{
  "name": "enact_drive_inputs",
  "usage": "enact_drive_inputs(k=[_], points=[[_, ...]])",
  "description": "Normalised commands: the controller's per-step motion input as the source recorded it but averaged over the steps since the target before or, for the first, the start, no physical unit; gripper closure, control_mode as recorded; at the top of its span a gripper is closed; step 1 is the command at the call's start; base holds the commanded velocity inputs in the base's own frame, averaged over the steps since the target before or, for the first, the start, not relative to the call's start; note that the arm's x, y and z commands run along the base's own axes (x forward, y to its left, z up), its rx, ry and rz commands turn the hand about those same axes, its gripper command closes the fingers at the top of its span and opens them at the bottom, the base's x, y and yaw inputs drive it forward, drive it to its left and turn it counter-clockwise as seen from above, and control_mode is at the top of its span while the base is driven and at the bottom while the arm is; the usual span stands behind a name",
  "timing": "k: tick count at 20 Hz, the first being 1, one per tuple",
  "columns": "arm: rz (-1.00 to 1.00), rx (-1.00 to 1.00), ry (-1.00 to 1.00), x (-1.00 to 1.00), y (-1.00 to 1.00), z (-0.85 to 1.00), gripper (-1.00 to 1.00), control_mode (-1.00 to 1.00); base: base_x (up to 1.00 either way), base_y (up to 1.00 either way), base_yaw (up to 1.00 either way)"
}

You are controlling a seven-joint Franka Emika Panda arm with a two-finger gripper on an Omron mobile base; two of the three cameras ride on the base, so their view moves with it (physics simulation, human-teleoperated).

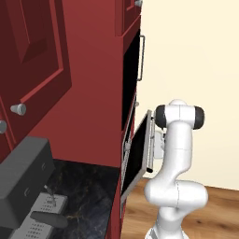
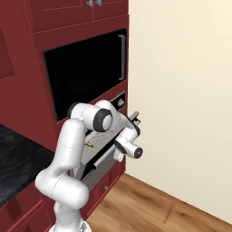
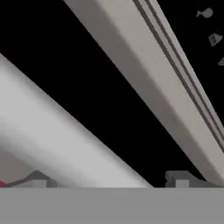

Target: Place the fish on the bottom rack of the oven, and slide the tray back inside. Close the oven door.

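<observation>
Oven door (image 1: 140, 151) half-raised, tool (image 3: 109, 181) against its handle.

The half-raised oven door (image 1: 139, 151) leaves a narrow gap into the oven (image 2: 97, 152).

Your claw (image 3: 109, 181) sits right up against the oven door (image 1: 137, 154), with the door's bar handle (image 3: 57, 135) lying between its two tips. The door leans partway up, and the oven (image 2: 102, 154) is behind it. Above your claw is the other door with the upright handle (image 2: 122, 50). The bench (image 1: 79, 191) is off to the claw's left.
</observation>
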Motion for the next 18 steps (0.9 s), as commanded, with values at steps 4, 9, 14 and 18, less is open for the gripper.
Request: enact_drive_inputs(k=[4,9,14,18], points=[[0.00,0.07,-0.26,1.00,1.00,-0.12,-1.00,-1.00,0.00,0.00,0.00],[0.00,0.05,-0.21,1.00,1.00,-0.09,-1.00,-1.00,0.00,0.00,0.00],[0.00,0.02,-0.10,1.00,1.00,-0.01,-1.00,-1.00,0.00,0.00,0.00],[0.02,0.01,-0.04,1.00,1.00,-0.05,-1.00,-1.00,0.00,0.00,0.00]])
